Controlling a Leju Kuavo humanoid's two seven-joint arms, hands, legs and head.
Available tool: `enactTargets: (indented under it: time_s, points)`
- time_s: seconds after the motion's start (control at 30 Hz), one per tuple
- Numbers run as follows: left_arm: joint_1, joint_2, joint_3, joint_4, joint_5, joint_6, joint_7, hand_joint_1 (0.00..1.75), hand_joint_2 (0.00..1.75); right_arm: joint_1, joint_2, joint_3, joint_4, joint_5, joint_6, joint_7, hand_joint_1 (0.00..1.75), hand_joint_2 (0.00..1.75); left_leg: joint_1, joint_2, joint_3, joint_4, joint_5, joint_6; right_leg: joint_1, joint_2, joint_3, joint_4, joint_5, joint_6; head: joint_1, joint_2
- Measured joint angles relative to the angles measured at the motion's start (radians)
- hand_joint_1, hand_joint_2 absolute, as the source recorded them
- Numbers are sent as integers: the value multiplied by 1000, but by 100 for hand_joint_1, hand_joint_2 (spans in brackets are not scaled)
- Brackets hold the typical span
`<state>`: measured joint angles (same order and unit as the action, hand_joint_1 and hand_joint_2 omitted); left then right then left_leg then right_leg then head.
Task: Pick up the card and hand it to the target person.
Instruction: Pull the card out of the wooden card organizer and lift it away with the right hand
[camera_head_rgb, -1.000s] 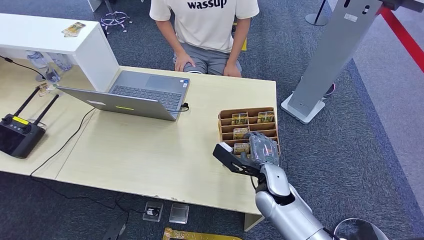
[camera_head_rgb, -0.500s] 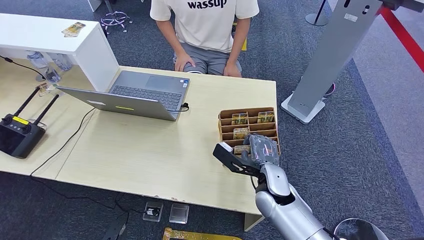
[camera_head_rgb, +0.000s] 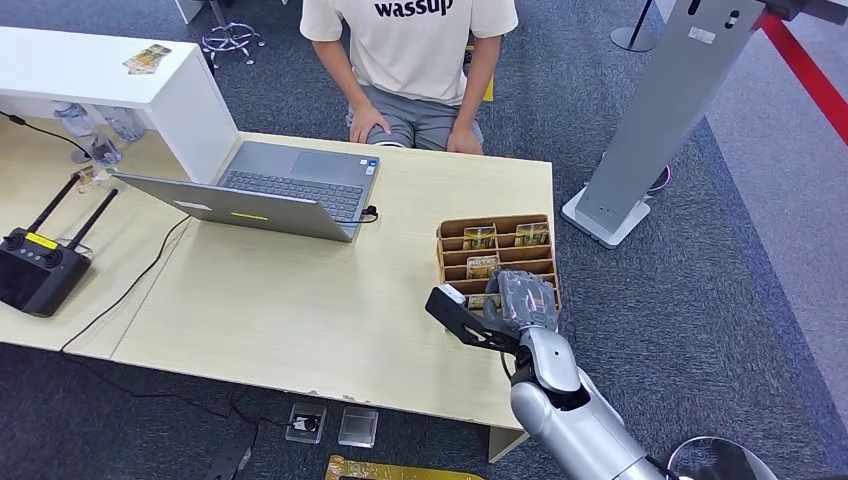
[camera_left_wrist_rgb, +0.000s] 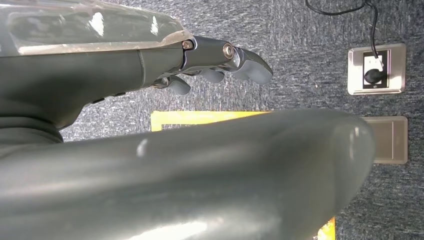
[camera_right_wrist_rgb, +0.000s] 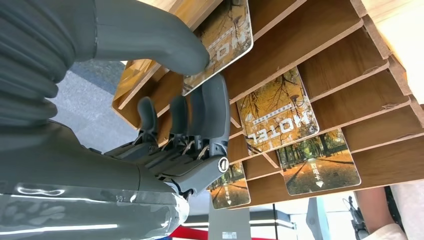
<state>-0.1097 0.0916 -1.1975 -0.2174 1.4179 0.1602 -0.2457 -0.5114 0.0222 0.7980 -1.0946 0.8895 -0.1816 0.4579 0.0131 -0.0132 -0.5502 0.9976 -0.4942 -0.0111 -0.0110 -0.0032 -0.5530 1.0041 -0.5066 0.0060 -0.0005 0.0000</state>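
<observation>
Hotel card (camera_right_wrist_rgb: 220, 42), pinched between the right hand's (camera_right_wrist_rgb: 165, 100) thumb and fingers (camera_right_wrist_rgb: 212, 112), stands in the nearest row of the wooden card rack (camera_head_rgb: 445, 262); in the head view it shows partly, just left of the hand (camera_head_rgb: 520, 300). Beyond it in the rack: further hotel cards (camera_right_wrist_rgb: 277, 112). Left of the rack: laptop (camera_head_rgb: 270, 190). Left hand (camera_left_wrist_rgb: 220, 62) hangs over carpet, fingers loosely curled, holding nothing.

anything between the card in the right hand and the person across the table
Yes, the rack's further rows. The right hand pinches the autumn-photo hotel card at the brown wooden slotted card rack; beyond it stand more hotel cards in the rack, then bare table up to the seated person. The grey laptop sits off to the side.
</observation>
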Motion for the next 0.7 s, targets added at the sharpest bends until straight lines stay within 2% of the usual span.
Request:
enactTargets:
  time_s: [0.23,0.7]
  points:
    - [0,0,0,0,0,1,0,0,0,0,6,0,1,-7,0,-3,173,175,0,0,0,0,0,0,0,0,0,0,0,0,0,0]
    - [0,0,0,0,-2,-12,0,0,0,-1,6,0,1,-33,2,-10,175,175,0,0,0,0,0,0,0,0,0,0,0,0,0,0]
